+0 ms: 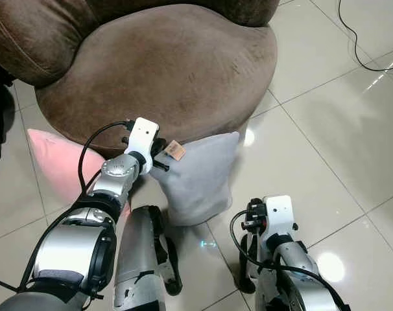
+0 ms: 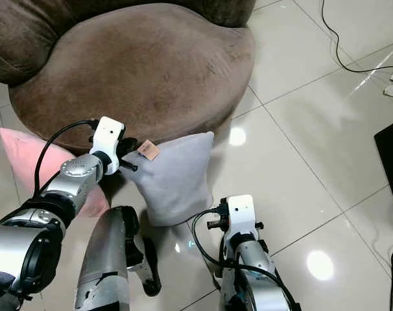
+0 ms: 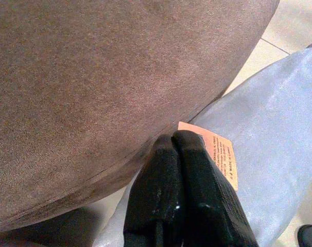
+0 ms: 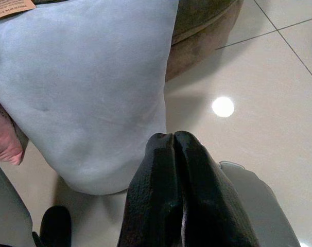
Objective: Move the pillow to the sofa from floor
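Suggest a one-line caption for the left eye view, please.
Left gripper hovers over grey pillow's corner before brown sofa.

Plain pale grey pillow with orange tag, black print. Plain pink pillow. Brown suede-like sofa, no pattern. Glossy off-white floor tiles, thin dark grout lines. Black cable. Silver arms, white wrist modules, black fingers.

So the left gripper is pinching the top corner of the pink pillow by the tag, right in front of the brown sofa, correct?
Not quite. The left gripper is shut and empty over the top corner of the grey pillow, next to its orange tag, in front of the brown sofa; the left wrist view shows this. The pink pillow lies behind that arm.
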`<state>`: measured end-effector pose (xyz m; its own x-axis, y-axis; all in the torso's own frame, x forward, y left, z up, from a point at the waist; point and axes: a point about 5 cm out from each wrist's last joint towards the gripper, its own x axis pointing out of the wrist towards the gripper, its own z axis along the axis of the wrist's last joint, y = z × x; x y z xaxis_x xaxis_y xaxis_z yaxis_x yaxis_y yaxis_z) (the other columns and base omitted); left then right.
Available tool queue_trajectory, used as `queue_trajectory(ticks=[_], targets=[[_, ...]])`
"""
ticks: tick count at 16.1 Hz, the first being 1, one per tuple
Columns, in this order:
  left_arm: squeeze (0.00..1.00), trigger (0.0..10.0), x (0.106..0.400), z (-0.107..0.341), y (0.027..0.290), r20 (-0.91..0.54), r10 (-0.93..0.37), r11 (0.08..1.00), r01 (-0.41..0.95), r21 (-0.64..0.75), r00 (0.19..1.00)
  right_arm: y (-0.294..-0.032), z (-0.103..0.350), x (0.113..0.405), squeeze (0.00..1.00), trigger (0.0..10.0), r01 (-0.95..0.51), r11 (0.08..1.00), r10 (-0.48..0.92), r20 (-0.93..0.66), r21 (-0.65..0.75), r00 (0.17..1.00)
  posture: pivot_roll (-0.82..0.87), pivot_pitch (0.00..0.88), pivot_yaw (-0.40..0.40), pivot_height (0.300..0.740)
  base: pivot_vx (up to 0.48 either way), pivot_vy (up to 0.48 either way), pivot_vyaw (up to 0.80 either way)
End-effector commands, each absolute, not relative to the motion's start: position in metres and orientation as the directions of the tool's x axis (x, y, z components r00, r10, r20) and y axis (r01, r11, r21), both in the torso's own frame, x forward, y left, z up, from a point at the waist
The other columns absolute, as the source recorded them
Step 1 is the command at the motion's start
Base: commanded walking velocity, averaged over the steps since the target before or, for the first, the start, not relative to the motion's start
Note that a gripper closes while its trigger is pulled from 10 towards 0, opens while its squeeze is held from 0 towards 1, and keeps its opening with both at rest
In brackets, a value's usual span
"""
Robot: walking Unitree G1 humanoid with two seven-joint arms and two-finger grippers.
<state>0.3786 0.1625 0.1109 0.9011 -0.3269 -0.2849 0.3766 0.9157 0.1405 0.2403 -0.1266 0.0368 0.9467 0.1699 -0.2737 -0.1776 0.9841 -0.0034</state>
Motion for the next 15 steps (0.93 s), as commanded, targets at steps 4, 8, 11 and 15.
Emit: queue_trajectory(ticks=[4, 8, 11, 15], targets=[[0.00, 0.0, 0.371, 0.096, 0.168, -0.338, -0.322, 0.916, 0.381, 0.123, 0.884, -0.128, 0.028, 0.233, 0.00, 10.0, -0.164, 0.986, 0.156, -0.311, 0.001, 0.938, -0.21, 0.309, 0.091, 0.569, 0.000, 0.000, 0.00], [0.00, 10.0, 0.368, 0.091, 0.185, -0.450, -0.314, 0.931, 0.363, 0.024, 0.836, -0.124, 0.026, 0.230, 0.00, 10.0, -0.160, 0.987, 0.155, -0.316, 0.010, 0.936, -0.21, 0.324, 0.103, 0.569, 0.000, 0.000, 0.00], [0.00, 10.0, 0.365, 0.093, 0.210, -0.507, -0.258, 0.965, 0.244, -0.094, 0.823, -0.124, 0.024, 0.224, 0.00, 10.0, -0.152, 0.988, 0.149, -0.324, 0.016, 0.934, -0.22, 0.337, 0.116, 0.569, 0.000, 0.000, 0.00], [0.00, 10.0, 0.374, 0.113, 0.216, -0.453, -0.253, 0.950, 0.132, -0.281, 0.855, -0.123, 0.021, 0.218, 0.00, 10.0, -0.134, 0.991, 0.134, -0.336, 0.024, 0.932, -0.23, 0.339, 0.133, 0.569, 0.000, 0.000, 0.00]])
